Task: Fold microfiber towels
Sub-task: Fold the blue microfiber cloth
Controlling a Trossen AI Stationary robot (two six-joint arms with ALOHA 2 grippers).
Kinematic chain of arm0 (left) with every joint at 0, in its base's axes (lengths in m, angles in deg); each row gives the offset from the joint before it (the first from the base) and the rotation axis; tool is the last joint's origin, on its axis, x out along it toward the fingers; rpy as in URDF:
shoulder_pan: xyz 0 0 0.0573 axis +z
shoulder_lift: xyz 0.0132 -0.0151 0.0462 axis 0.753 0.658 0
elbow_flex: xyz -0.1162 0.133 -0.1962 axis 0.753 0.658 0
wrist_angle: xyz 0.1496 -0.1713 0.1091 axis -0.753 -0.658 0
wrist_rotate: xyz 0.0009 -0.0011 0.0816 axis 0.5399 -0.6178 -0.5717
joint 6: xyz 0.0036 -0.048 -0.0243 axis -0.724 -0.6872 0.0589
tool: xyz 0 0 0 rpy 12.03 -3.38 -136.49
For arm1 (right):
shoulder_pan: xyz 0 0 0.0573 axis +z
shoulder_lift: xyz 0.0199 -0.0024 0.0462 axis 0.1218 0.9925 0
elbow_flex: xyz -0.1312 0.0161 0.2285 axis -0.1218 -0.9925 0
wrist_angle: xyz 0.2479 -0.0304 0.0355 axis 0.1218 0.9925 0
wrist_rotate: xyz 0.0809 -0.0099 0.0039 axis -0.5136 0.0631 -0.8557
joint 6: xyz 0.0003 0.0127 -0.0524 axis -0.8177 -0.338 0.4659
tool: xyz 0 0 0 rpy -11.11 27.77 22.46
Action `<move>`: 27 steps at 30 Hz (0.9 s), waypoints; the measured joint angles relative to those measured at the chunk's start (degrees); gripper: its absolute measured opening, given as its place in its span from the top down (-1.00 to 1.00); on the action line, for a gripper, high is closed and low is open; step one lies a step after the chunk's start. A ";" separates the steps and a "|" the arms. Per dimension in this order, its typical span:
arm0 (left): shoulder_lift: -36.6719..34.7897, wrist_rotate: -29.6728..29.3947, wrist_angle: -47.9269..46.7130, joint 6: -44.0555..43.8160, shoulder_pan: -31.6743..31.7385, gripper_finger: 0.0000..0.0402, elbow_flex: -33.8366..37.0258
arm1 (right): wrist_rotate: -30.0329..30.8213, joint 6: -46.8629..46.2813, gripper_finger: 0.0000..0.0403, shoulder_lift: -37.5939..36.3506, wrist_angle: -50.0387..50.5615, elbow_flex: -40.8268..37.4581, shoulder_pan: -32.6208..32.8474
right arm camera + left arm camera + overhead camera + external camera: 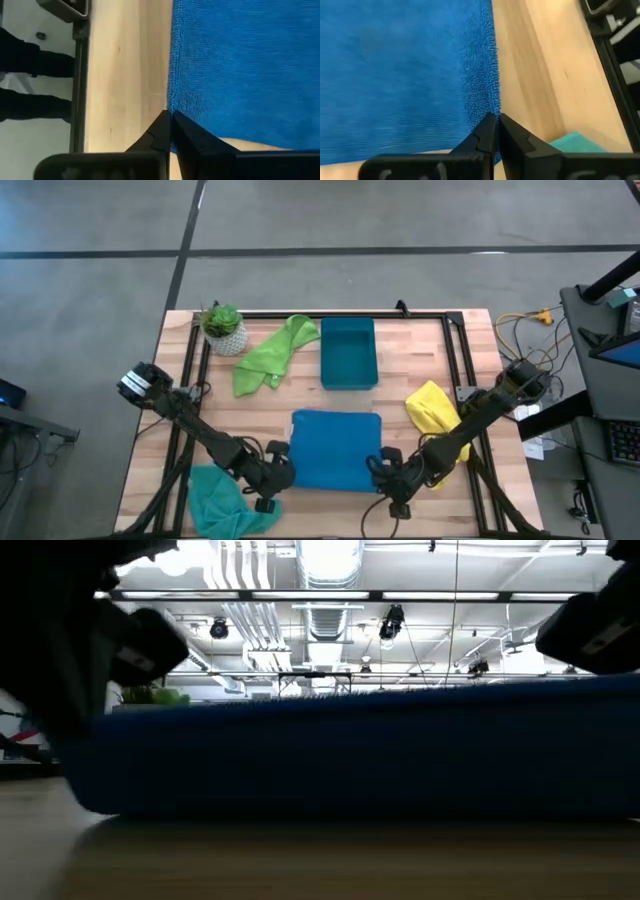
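Note:
The blue towel [335, 448] lies spread at the table's near middle. My left gripper [288, 472] is shut on its near left corner and my right gripper [380, 470] is shut on its near right corner. In the low view the blue towel's near edge [350, 755] hangs a little above the wood. The teal towel [225, 500] lies crumpled at the near left, the yellow towel [433, 408] bunched at the right, and the lime green towel [272, 352] crumpled at the far left. My left gripper pinches the blue towel's near left corner [491, 106] between its two fingertips, slanting down from the left side. That corner is raised off the table, and the cloth beyond it lies flat. My right gripper pinches the near right corner [174, 105] between its fingertips, slanting down from the right side. The corner is raised, and the far part of the towel rests on the table.
A teal-blue plastic bin [348, 352] stands beyond the blue towel at the far middle. A small potted plant [222, 328] is at the far left corner. A black frame rail [470, 380] runs along the table's sides and back.

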 joint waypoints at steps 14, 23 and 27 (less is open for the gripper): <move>-5.03 -7.36 -4.69 2.05 6.09 1.00 1.84 | 1.41 3.74 0.95 -2.00 8.04 -0.78 -7.17; -4.88 -8.99 -6.28 2.16 10.59 1.00 1.82 | 1.61 4.48 0.95 -1.98 8.13 -2.17 -10.95; -4.77 -9.00 -7.07 3.62 11.99 1.00 1.82 | 1.60 4.62 0.95 -1.98 8.44 -3.02 -12.20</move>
